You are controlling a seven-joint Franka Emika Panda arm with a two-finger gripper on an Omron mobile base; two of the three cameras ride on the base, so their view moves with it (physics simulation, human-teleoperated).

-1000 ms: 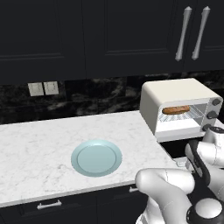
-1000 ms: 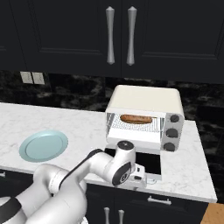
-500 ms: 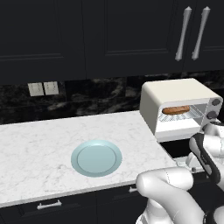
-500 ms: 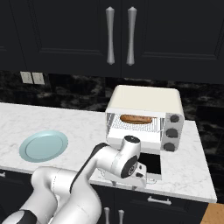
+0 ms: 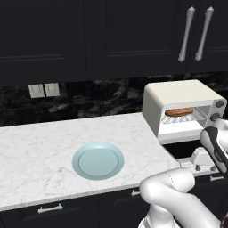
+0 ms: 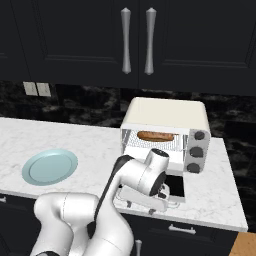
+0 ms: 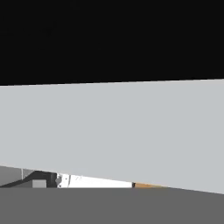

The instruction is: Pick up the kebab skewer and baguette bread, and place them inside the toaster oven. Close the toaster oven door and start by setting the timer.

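Observation:
The cream-white toaster oven [image 5: 178, 95] [image 6: 165, 112] stands on the counter at the right with its mouth uncovered. The baguette bread [image 5: 179, 111] [image 6: 155, 135] lies on the wire rack inside. The kebab skewer is out of view. The toaster oven door [image 5: 185, 149] [image 6: 176, 183], dark glass, hangs folded down flat in front of the oven. My gripper [image 5: 202, 162] [image 6: 146, 202] sits low at the door's front edge, jaws spread wide and holding nothing. In the hand view a pale grey surface [image 7: 113, 131] lies very close ahead.
A pale blue plate [image 5: 98, 160] [image 6: 49, 166] rests bare on the white marble counter [image 5: 40, 147] [image 6: 95, 142] left of the oven. Grey knobs [image 6: 198, 151] run down the oven's right side. Dark cabinets with bar handles [image 6: 136, 40] hang above.
My wrist has swung up and toward the oven while the hand stays at the door's front edge. The door, bread and plate have not moved.

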